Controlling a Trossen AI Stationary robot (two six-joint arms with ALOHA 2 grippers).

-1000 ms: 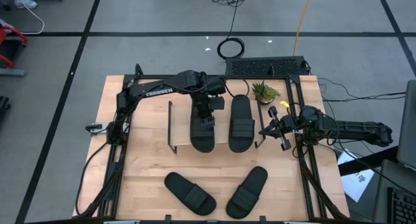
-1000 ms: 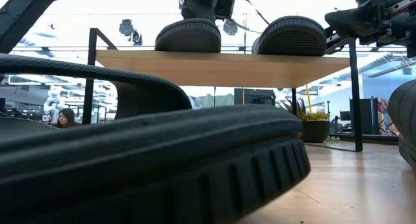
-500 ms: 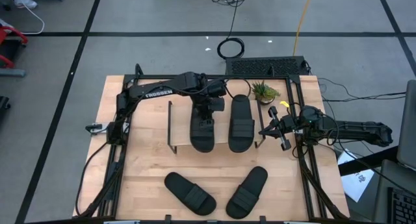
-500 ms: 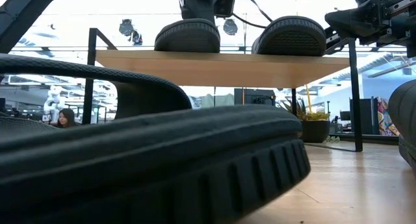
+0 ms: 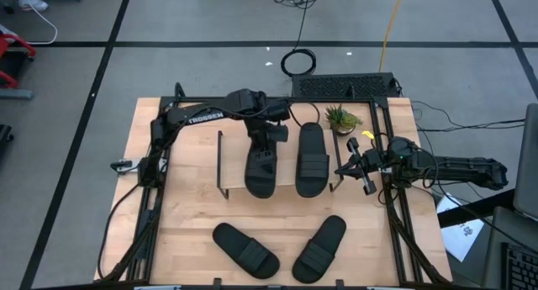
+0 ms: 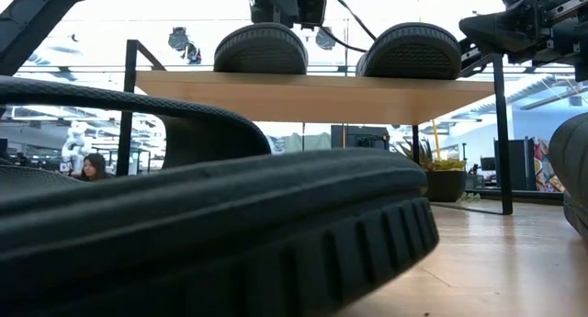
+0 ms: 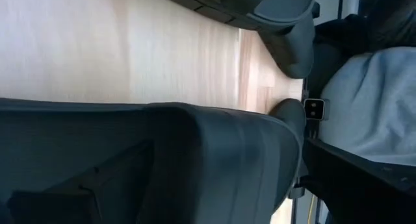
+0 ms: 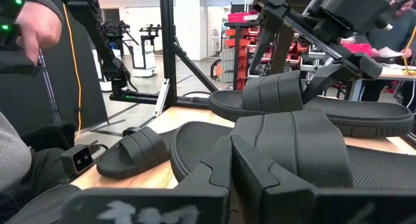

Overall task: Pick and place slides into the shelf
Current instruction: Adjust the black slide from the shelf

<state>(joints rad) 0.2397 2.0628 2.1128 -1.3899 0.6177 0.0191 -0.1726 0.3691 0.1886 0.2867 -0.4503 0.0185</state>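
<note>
Slides look light, rubbery, flexible with grippy ribbed soles; the strap band is my pick for a hold. Shelf (image 5: 229, 160) carries two: left slide (image 5: 261, 171) and right slide (image 5: 311, 162), side by side. Two more slides (image 5: 245, 249) (image 5: 319, 247) lie on the counter (image 5: 189, 214) nearer the front. Left end effector (image 5: 264, 149) sits spread over the left slide's strap, gripping nothing. Right end effector (image 5: 363, 167) is pressed together, beside the shelf, empty.
</note>
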